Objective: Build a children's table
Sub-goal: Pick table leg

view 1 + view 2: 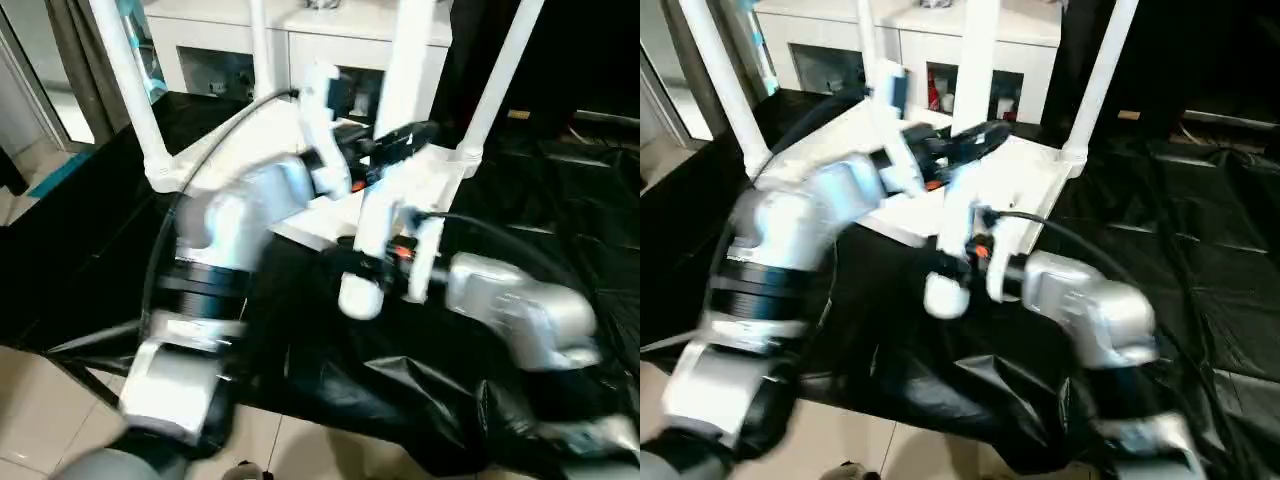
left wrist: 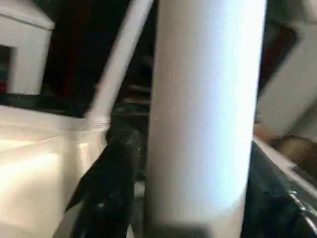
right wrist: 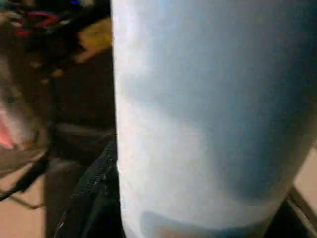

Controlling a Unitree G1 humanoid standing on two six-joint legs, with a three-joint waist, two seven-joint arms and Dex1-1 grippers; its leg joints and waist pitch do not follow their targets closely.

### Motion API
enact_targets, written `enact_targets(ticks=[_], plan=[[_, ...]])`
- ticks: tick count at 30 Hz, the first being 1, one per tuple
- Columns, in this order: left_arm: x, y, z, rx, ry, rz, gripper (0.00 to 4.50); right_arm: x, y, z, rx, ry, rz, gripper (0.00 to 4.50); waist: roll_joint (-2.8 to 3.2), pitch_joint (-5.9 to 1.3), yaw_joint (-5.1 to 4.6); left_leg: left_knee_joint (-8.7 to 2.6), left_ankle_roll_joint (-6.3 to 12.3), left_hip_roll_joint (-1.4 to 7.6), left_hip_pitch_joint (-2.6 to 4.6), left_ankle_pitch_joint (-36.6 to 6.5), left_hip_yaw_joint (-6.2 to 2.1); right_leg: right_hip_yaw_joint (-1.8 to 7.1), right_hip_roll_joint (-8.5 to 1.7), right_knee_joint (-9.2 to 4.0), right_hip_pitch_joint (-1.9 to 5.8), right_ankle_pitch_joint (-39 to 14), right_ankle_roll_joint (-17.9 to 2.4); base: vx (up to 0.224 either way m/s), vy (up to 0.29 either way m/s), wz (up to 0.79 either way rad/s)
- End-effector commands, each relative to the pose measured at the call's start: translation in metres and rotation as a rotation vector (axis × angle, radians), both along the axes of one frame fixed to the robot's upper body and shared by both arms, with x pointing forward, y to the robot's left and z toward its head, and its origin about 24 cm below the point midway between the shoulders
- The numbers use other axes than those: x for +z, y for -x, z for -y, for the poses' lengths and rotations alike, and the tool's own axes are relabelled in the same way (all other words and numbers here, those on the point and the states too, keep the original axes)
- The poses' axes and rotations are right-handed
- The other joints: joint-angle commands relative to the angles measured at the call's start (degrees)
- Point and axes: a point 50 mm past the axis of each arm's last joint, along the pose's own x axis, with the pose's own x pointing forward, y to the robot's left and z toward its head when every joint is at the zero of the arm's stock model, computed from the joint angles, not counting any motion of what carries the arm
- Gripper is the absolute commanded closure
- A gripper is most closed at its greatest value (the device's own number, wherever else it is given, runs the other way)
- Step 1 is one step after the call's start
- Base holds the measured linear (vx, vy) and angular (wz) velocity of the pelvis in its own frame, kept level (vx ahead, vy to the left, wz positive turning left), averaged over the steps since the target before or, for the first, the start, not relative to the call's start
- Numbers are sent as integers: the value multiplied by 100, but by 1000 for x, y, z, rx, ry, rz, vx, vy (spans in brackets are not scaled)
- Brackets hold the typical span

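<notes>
The children's table lies upside down on a black sheet, its white top (image 1: 1032,178) facing down. Three white legs (image 1: 130,80) stand up from its corner sockets. A fourth leg (image 1: 405,70) is held tilted in the air, its lower end in front of the table's near edge. My right gripper (image 1: 385,255) is shut on this leg low down, just above its lower end. In the right wrist view the leg (image 3: 198,114) is very close, with a black finger (image 3: 94,198) against its side. My left gripper (image 1: 403,136) sits around the same leg higher up. That leg (image 2: 203,114) also looms close in the left wrist view.
A white cabinet with glass doors (image 1: 220,55) stands right behind the table. The black sheet (image 1: 560,200) spreads wrinkled to the right and toward me. Pale floor tiles (image 1: 40,410) show at the near left, beyond the sheet's edge.
</notes>
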Motion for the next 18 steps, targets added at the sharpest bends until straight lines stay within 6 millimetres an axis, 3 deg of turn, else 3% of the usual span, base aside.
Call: enact_targets(ticks=[1, 4, 12, 13, 18], plan=[[-17, -8, -12, 136, -79, -56, 219, 25, -1, -15, 45, -22, 145, 260, -92, -469, 18, -366, 123, 203, 68, -451, -84, 305, -413, -379, 358, -1141, -871, 0, 0, 0], [-19, -8, -12, 174, -113, -49, 258, 26, -3, -17, 27, -10, 155, 260, -80, -470, 9, -367, 143, 210, 77, -445, -87, 306, -405, -362, 351, -976, -925, 0, 0, 0], [-17, -7, -10, 196, -127, -9, 271, 27, -8, -21, -2, 35, 177, 260, -72, -461, 1, -370, 148, 210, 87, -549, -80, 311, -410, -358, 357, -935, -1024, 0, 0, 0], [-14, -5, -9, 160, -102, 3, 271, 29, -8, -20, 12, 4, 166, 204, -71, -461, 4, -369, 144, 209, 91, -564, -77, 314, -411, -363, 355, -952, -1016, 0, 0, 0], [0, 1, -12, -29, 42, 15, 271, 32, 0, -7, 122, -60, 109, 162, -81, -458, 20, -367, 168, 198, 89, -597, -74, 309, -416, -371, 370, -1080, -971, 0, 0, 0]])
